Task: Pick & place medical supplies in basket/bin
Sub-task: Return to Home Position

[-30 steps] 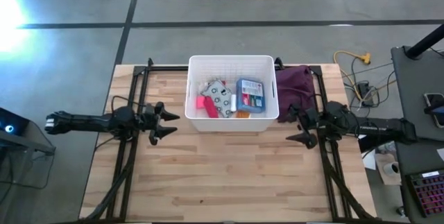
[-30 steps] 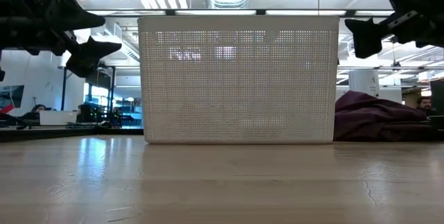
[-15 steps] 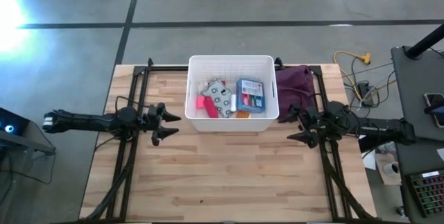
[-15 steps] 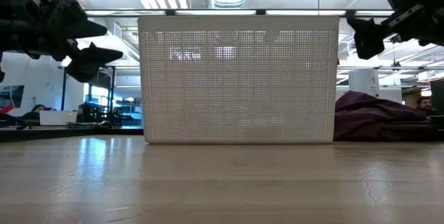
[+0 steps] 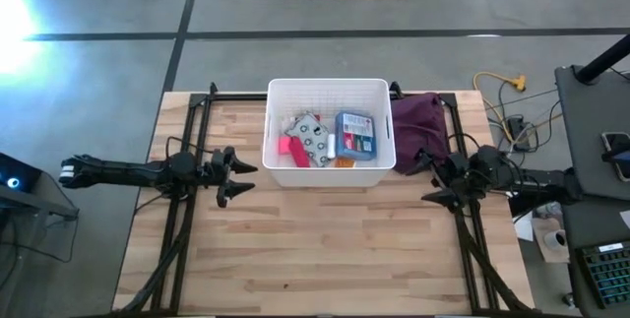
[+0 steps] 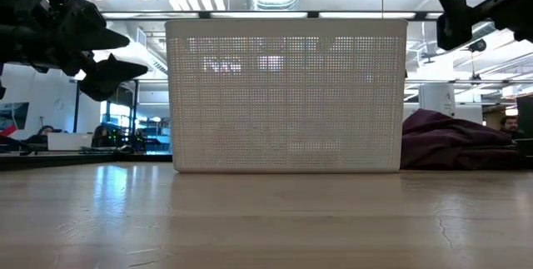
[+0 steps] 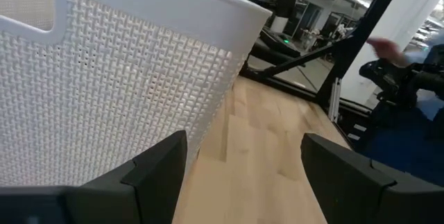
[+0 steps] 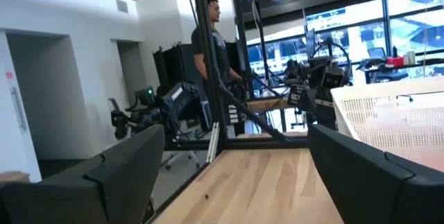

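High view, plank table (image 5: 325,249), grey floor (image 5: 295,62), left fingers (image 5: 239,167) spread, right fingers (image 5: 436,196) spread

Low view: supplies (image 5: 330,141) behind bin (image 6: 287,94) wall, right pincer (image 5: 429,182) partly past top edge.

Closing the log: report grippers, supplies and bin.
Left gripper left of white bin, jaws open, empty. Right gripper near maroon cloth, jaws open, empty. Supplies in bin. Nothing blocking either arm.
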Robot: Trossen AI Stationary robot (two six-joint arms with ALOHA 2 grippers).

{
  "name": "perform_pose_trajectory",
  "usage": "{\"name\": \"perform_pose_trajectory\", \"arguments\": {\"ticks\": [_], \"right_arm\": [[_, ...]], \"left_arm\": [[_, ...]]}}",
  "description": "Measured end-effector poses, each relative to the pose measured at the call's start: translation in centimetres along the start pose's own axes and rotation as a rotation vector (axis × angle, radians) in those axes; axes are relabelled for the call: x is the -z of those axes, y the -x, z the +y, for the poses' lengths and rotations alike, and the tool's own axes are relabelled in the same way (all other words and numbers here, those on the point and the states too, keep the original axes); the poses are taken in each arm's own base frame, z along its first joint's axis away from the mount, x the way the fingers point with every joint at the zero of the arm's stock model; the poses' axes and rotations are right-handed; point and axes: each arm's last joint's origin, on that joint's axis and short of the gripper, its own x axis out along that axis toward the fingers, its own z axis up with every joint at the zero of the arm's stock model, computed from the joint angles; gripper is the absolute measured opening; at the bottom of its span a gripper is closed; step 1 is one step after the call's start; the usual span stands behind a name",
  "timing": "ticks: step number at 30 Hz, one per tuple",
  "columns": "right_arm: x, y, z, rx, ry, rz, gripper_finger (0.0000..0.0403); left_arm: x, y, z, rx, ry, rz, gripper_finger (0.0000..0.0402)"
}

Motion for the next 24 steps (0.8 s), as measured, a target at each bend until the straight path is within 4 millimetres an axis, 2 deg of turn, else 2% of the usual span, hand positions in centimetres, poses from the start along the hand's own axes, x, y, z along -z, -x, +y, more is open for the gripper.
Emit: {"name": "perform_pose_trajectory", "arguments": {"ticks": [24], "right_arm": [[0.32, -0.20, -0.22, 0.011, -0.016, 0.032, 0.0350]], "left_arm": [[-0.02, 0.00, -0.01, 0.000, 0.000, 0.000, 0.0262]]}}
